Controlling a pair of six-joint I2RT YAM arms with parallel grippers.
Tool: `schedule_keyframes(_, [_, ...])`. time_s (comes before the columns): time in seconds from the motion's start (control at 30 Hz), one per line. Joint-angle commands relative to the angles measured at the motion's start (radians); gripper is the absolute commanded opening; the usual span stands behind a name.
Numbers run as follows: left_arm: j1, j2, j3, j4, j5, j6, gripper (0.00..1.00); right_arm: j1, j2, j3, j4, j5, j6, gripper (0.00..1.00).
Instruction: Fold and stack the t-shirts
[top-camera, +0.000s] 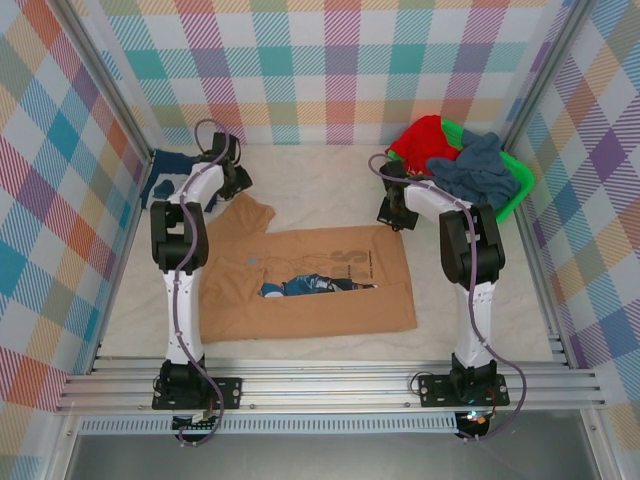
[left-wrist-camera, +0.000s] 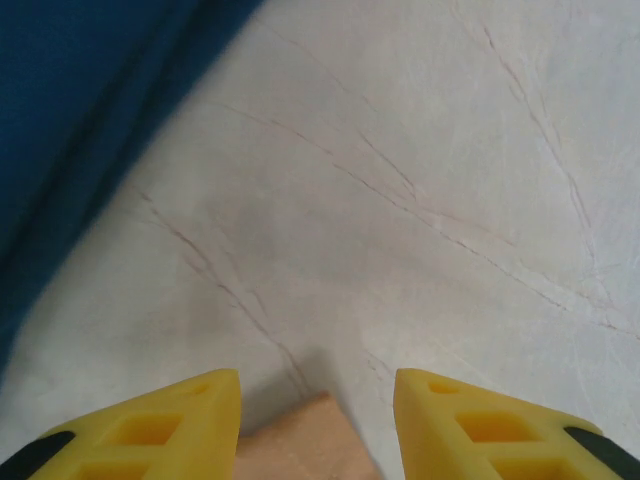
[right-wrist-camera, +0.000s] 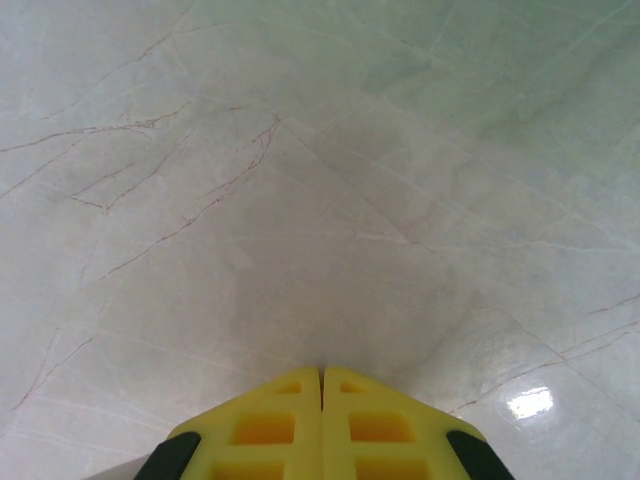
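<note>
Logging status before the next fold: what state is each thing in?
tan-orange t-shirt: laid flat, print up.
navy t-shirt: folded, far left.
green basket: heaped with clothes.
left tool: open, a corner of the tan-orange t-shirt between its fingers.
right tool: shut, empty.

1. Top view: bright, even light from above; shadows are faint and soft.
2. Right wrist view: small glare spot on the table (right-wrist-camera: 530, 403), near right.
3. Left wrist view: the navy t-shirt (left-wrist-camera: 70, 110) at far left is blurred.
</note>
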Motion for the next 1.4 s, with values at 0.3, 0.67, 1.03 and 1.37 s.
schedule_keyframes(0.3, [-0.013, 0.065, 0.047, -0.091, -0.043, 0.035, 0.27, 0.003, -0.030, -0.034, -0.057, -0.046, 0.026, 0.00])
schedule_keyframes(0.67, [-0.021, 0.025, 0.042, -0.091, -0.046, 0.028, 0.05, 0.003, -0.037, -0.014, -0.059, -0.050, 0.022, 0.00])
schedule_keyframes(1.03, [-0.063, -0.199, -0.075, -0.098, -0.137, 0.094, 0.00, 0.003, -0.105, -0.036, -0.043, -0.091, -0.021, 0.00])
schedule_keyframes(1.37, [-0.071, -0.568, -0.486, -0.084, -0.142, -0.011, 0.00, 0.001, -0.198, -0.107, -0.072, -0.093, -0.042, 0.00])
